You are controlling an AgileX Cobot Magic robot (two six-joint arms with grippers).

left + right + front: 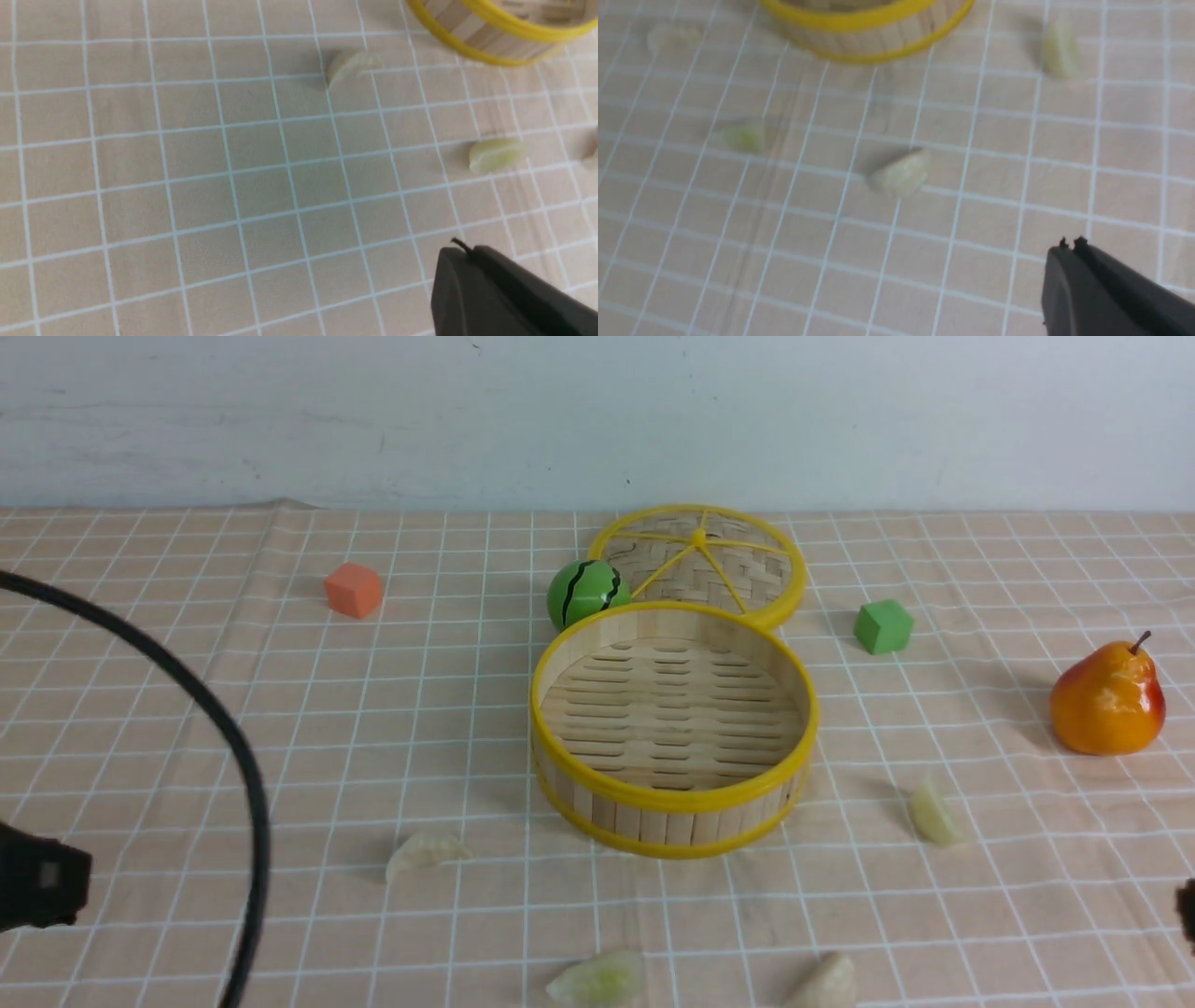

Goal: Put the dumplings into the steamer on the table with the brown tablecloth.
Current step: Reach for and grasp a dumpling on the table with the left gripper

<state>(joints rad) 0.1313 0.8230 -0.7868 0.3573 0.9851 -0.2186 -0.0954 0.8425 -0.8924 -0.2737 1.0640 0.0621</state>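
The empty steamer stands mid-table on the brown tablecloth. Several pale dumplings lie on the cloth around its near side: one front-left, one front-right, two at the near edge. My left gripper hangs shut and empty over bare cloth, short of a dumpling; another dumpling lies near the steamer. My right gripper is shut on nothing, apart from the nearest dumpling.
The flat woven lid lies behind the steamer, with a green watermelon ball beside it. An orange cube sits far left, a green cube and a pear right. A black cable arcs at the left.
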